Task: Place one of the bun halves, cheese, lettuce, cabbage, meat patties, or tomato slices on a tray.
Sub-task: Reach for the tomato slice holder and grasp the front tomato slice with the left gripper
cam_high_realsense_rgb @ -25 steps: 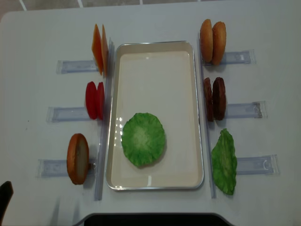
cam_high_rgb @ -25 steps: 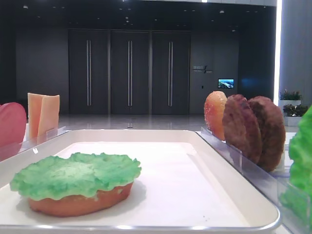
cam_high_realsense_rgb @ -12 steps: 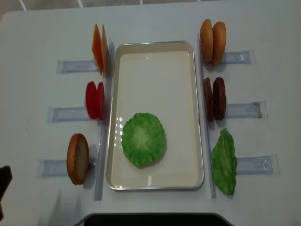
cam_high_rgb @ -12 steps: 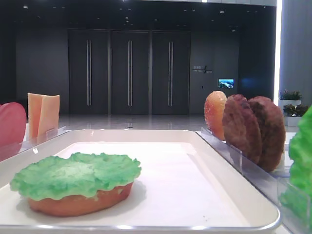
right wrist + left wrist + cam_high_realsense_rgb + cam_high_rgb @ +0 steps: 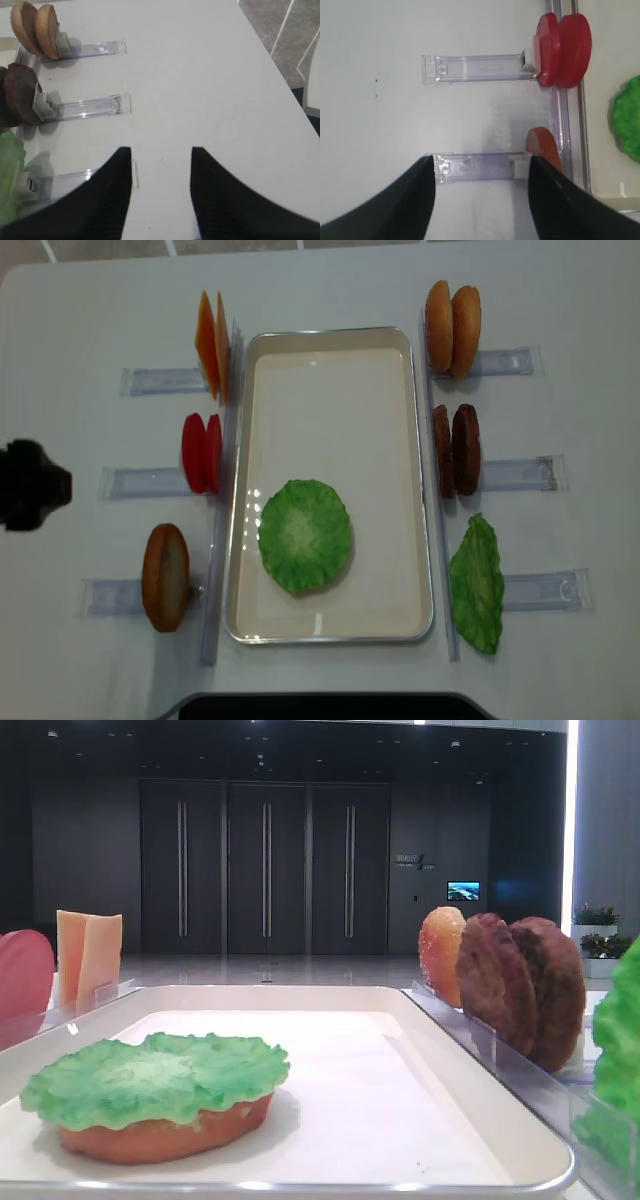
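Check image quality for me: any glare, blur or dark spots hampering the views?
Realsense overhead: even light, faint glare on the tray rim. Low exterior view: sharp lettuce, dark background. Both wrist views: claw fingers are black, featureless silhouettes.

The robot's visible parts are black. The right gripper (image 5: 161, 195) has two broad, matte black fingers (image 5: 107, 200), tapering to blunt tips. The left gripper (image 5: 481, 200) has two similar dark fingers. Overhead, the left arm (image 5: 28, 485) appears as a blurred black rounded block.
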